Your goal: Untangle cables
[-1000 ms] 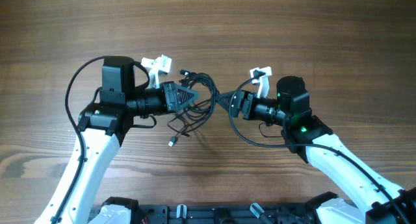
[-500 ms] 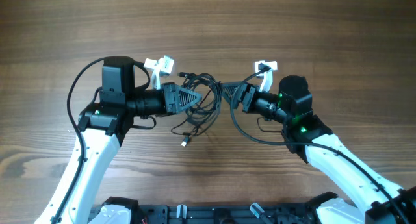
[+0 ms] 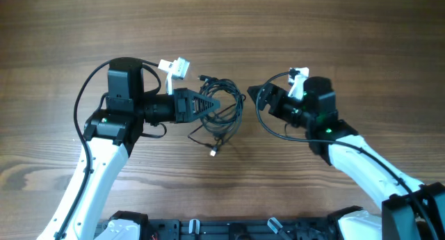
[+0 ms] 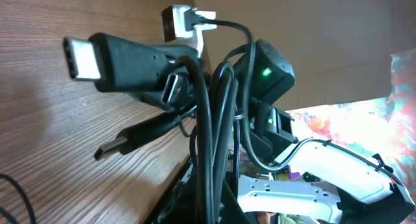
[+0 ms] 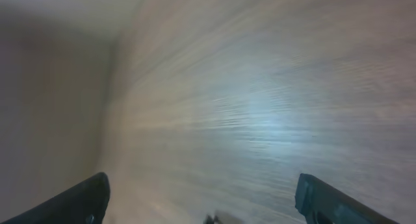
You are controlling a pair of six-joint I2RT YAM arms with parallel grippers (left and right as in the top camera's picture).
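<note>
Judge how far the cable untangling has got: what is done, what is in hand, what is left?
Done: nothing clearly; no cord lies apart from the cables, which form one looped bundle. In hand: the left tool is shut on that bundle; the right tool is open and empty beside it. Left: pulling each cord free and laying them apart on the table.

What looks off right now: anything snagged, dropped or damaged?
Nothing looks damaged. The cables are one tangled clump clamped in the left gripper, with a silver-tipped plug trailing loose. The right gripper sits beside the clump, jaws open and empty; its wrist view is motion-blurred.
</note>
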